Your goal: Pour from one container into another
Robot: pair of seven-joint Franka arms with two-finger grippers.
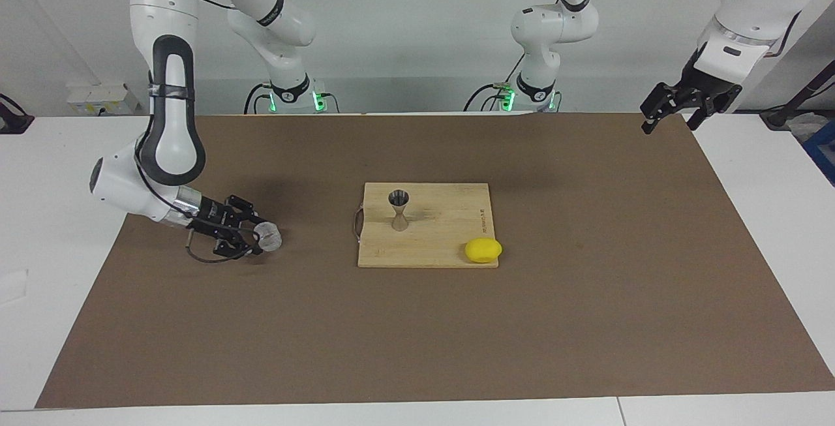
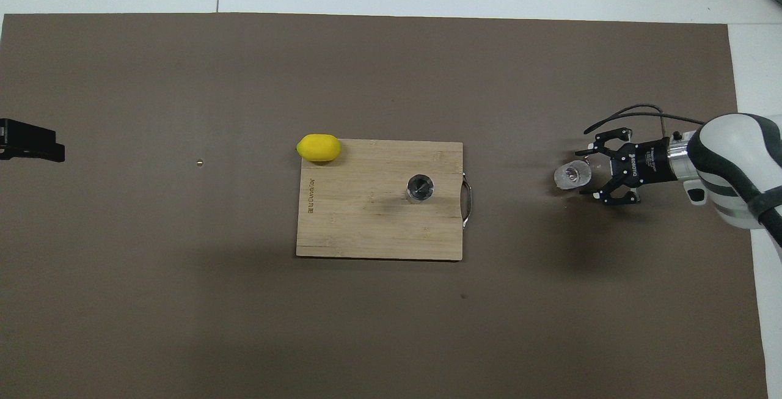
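Observation:
The clear glass cup (image 1: pixel 268 237) (image 2: pixel 572 176) stands upright on the brown mat toward the right arm's end of the table. My right gripper (image 1: pixel 253 239) (image 2: pixel 589 174) is low beside it, open, its fingertips to either side of the cup's edge without gripping it. The silvery hourglass-shaped jigger (image 1: pixel 398 209) (image 2: pixel 420 187) stands upright on the wooden cutting board (image 1: pixel 450 217) (image 2: pixel 366 228). My left gripper (image 1: pixel 672 116) (image 2: pixel 30 142) waits open, high over the mat's edge at the left arm's end.
A yellow lemon (image 1: pixel 483 250) (image 2: pixel 318 147) lies at the board's corner farthest from the robots. A tiny speck (image 2: pixel 199 162) sits on the brown mat (image 1: pixel 587 321) toward the left arm's end. The board's metal handle (image 2: pixel 467 203) points toward the glass cup.

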